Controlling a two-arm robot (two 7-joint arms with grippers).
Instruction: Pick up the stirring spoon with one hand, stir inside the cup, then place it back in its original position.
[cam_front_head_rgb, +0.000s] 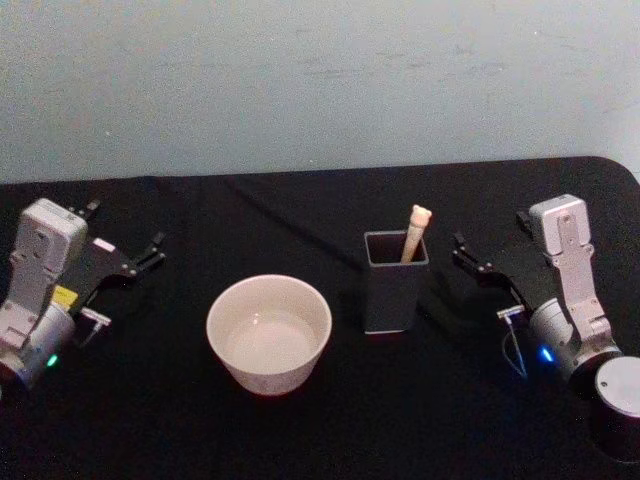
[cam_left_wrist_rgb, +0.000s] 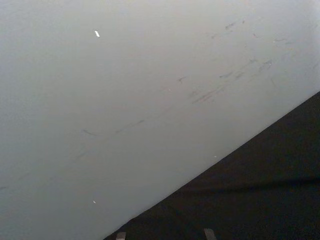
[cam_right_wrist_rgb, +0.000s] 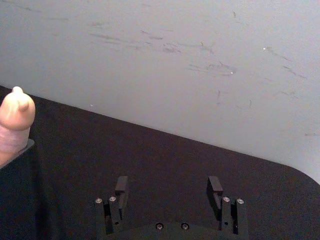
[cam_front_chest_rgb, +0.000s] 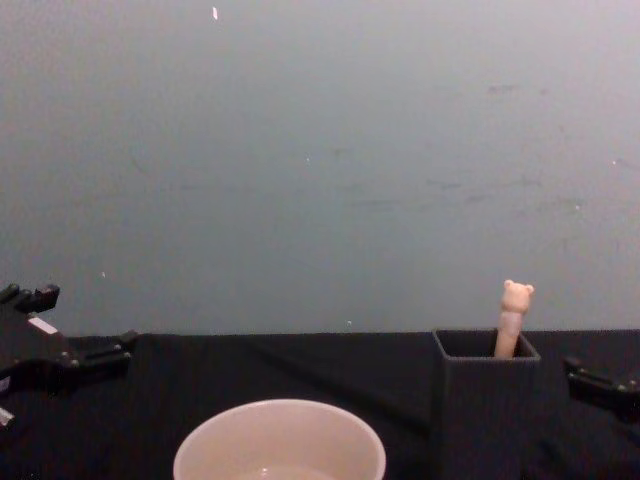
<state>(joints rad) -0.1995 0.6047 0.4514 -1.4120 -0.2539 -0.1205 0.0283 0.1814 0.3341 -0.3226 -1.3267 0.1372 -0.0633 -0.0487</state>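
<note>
Nearest the robot, the cup (cam_front_head_rgb: 269, 333) sits on the black table (cam_front_head_rgb: 300, 430), mouth up and wide, an easy target for stirring; whether it holds liquid is hard to tell. Just beside it, to the right and a little farther back, stands the holder (cam_front_head_rgb: 396, 281), with the spoon (cam_front_head_rgb: 414, 233) upright inside, bear head leaning on the far right corner so the handle sticks out for a pinch from above. The right gripper (cam_front_head_rgb: 487, 254) rests near the holder with fingers spread, probably the one to take the spoon. The left gripper (cam_front_head_rgb: 125, 240), also spread, lies well apart, likely idle.
</note>
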